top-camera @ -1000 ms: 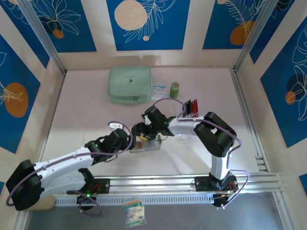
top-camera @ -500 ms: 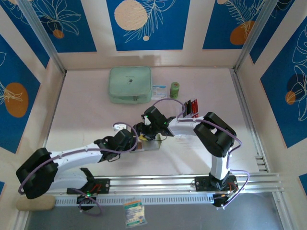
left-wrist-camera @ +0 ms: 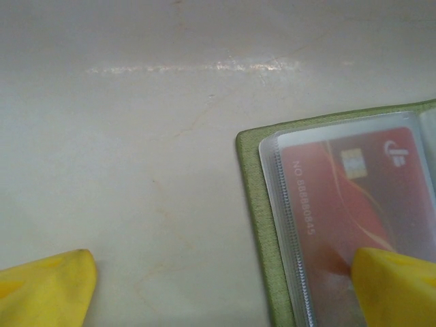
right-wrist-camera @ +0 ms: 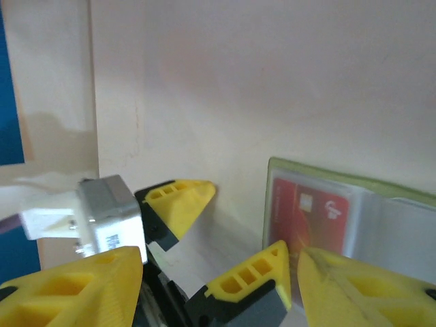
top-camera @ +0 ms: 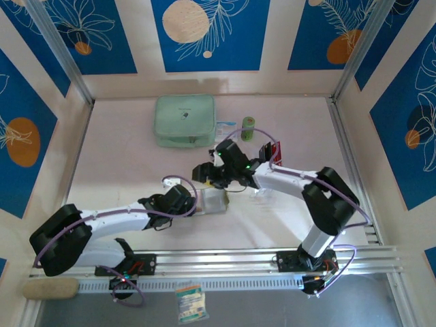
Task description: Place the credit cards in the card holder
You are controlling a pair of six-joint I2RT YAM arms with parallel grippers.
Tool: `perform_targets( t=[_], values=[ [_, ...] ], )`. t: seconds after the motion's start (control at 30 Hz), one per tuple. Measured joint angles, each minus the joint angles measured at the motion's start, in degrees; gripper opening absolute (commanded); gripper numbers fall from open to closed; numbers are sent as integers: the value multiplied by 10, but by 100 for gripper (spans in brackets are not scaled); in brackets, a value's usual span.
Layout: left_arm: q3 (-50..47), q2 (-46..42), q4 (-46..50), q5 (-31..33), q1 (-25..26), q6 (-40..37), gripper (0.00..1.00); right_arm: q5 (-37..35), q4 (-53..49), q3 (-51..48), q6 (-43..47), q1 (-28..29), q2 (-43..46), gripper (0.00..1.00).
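Note:
The card holder (top-camera: 215, 201) lies open on the table, olive-green with clear sleeves. One red credit card (left-wrist-camera: 347, 197) sits inside a sleeve (right-wrist-camera: 310, 214). My left gripper (top-camera: 193, 203) is open at the holder's left edge. Its right fingertip (left-wrist-camera: 398, 286) rests on the sleeve over the red card, and its left fingertip (left-wrist-camera: 44, 289) is on bare table. My right gripper (top-camera: 206, 176) hovers open just behind the holder, with nothing between its fingers (right-wrist-camera: 354, 286). More credit cards (top-camera: 273, 152), red and dark, stand to the right behind the right arm.
A pale mint zip pouch (top-camera: 184, 120) lies at the back. Beside it are a small packet (top-camera: 226, 129) and a green roll (top-camera: 248, 127). The left gripper's yellow fingers (right-wrist-camera: 178, 199) sit right in front of the right wrist camera.
My left gripper has come down at the holder's left edge. My right gripper has drawn back off the holder, its arm swinging out to the right.

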State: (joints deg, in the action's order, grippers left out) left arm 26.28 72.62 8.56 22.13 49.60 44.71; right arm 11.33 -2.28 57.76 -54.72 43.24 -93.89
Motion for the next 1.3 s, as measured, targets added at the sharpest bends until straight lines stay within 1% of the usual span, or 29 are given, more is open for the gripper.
perform_targets(
  t=[0.1,0.2,0.37,0.47,0.57,0.67,0.83,1.07,1.3],
  values=[
    [0,0,0,0,0,2,95,-25,-56,6,29,-34,34,62],
    [0,0,0,0,0,3,95,-65,-127,27,68,-75,56,61],
    [0,0,0,0,0,4,95,-141,-235,77,139,-144,67,56],
    [0,0,0,0,0,4,95,-189,-290,104,178,-179,64,48],
    [0,0,0,0,0,4,96,-229,-332,136,211,-199,44,41],
    [0,0,0,0,0,4,96,-268,-367,171,237,-205,9,37],
    [0,0,0,0,0,4,95,-315,-412,223,268,-206,-51,29],
    [0,0,0,0,0,4,96,-370,-447,270,291,-205,-106,29],
    [0,0,0,0,0,4,96,-397,-462,281,299,-205,-140,29]
  ],
)
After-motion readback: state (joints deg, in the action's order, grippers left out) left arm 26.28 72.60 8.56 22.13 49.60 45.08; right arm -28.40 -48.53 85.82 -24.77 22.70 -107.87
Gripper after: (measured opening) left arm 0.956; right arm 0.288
